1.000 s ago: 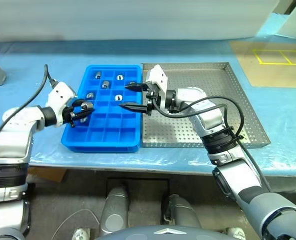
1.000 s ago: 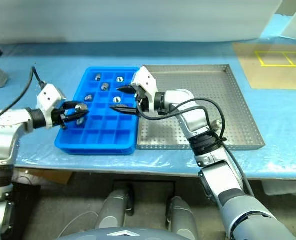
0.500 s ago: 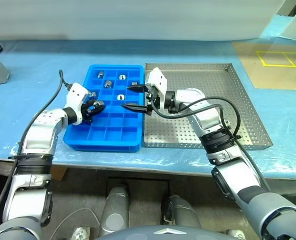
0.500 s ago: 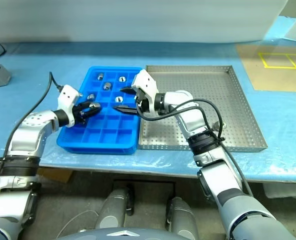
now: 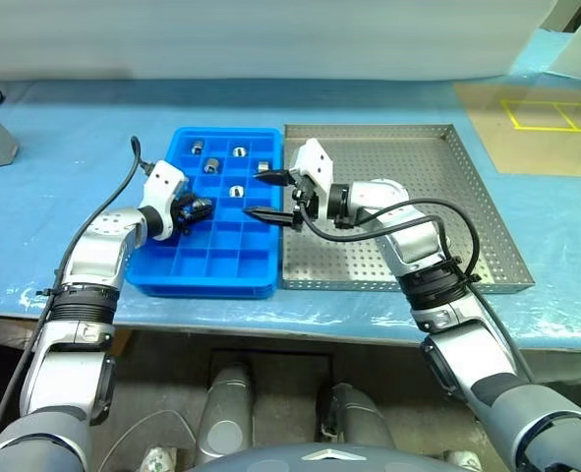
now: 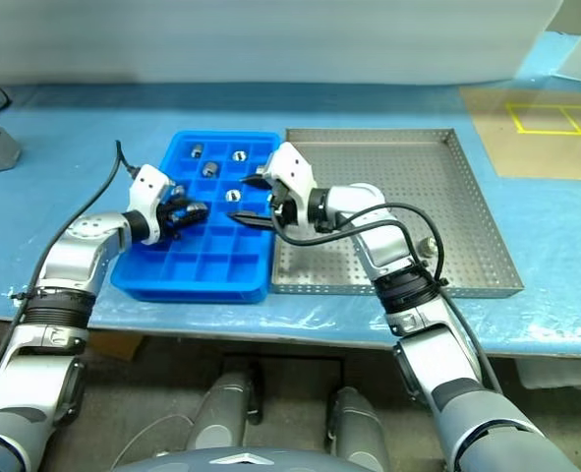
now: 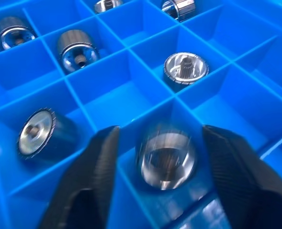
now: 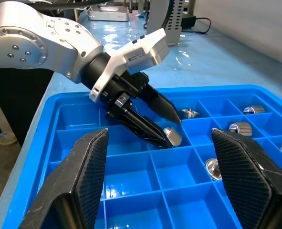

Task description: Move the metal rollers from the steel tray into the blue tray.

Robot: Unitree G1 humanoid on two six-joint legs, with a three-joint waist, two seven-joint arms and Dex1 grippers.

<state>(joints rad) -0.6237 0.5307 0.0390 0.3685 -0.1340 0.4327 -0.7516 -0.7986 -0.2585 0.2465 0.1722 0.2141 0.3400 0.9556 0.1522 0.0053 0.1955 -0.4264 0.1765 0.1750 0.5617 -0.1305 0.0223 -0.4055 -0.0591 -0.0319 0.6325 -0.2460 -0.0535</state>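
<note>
Now my left claw (image 7: 160,157) parted over the blue tray (image 5: 211,265), one roller (image 7: 167,157) loose between its fingers, six more metal rollers (image 7: 186,67) beyond, my right claw (image 5: 270,197) wide, empty, steel tray (image 5: 467,197) right.

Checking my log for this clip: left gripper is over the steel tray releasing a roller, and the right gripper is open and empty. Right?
Not quite. The left gripper is over the blue tray, not the steel tray; the left wrist view shows the roller between its fingers above a blue compartment. The right gripper is open and empty.
</note>
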